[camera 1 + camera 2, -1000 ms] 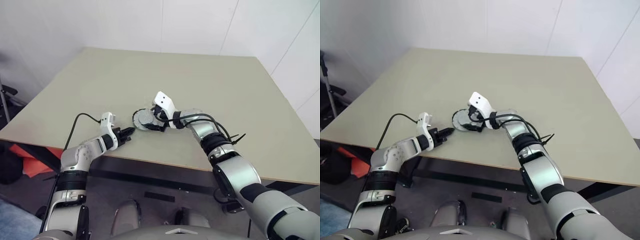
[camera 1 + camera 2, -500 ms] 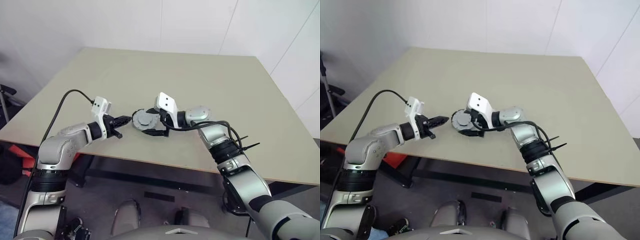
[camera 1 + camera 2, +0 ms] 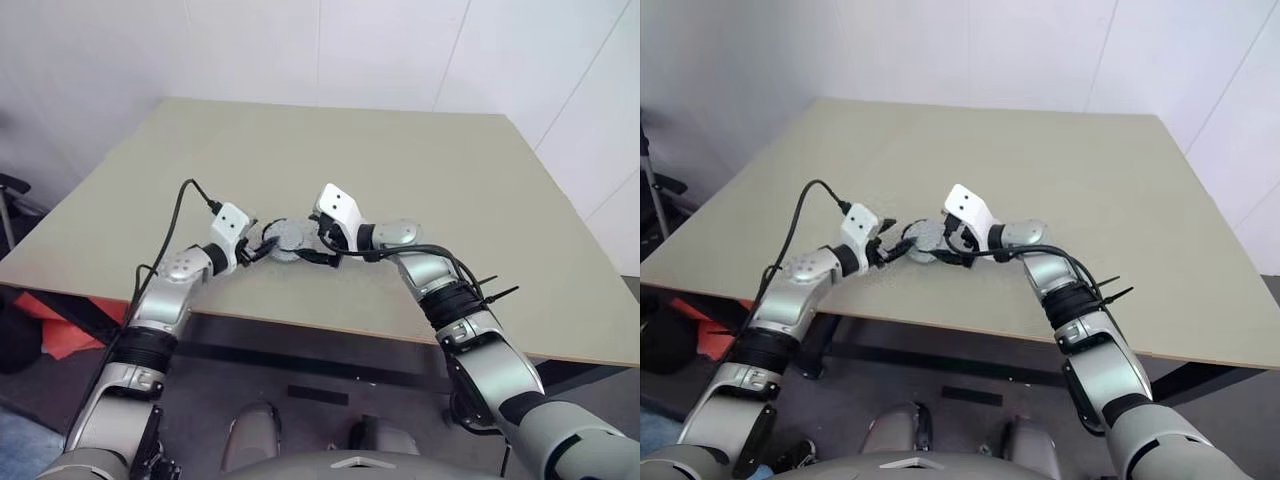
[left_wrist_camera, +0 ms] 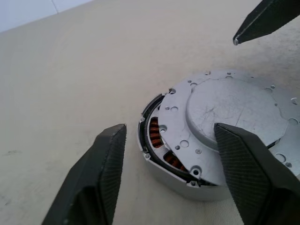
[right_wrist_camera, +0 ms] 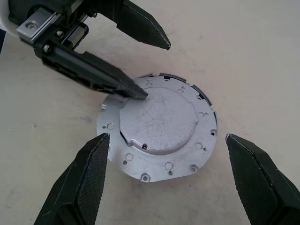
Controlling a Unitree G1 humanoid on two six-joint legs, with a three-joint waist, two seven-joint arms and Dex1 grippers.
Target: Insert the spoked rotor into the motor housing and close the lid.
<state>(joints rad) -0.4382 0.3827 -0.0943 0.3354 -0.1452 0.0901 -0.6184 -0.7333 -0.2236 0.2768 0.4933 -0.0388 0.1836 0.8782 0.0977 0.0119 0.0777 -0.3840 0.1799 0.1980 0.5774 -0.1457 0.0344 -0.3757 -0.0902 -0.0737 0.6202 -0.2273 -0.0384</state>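
- Beige bench (image 3: 420, 170) carries one motor housing (image 4: 161, 161), near its front edge, between the two claws.
- Left claw (image 4: 168, 159) is about half open and holds nothing; one finger (image 4: 246, 173) lies over the lid, the other stands beside the housing wall.
- One lid (image 5: 157, 126) lies on the housing, but shifted: copper windings show in a gap at one side, so I judge it is not yet seated.
- Spoked rotor is probably under the lid; I cannot confirm this.
- Right claw (image 5: 171, 180) is fully open around the lid, gripping nothing.
- What is left: to centre the lid and press it down.
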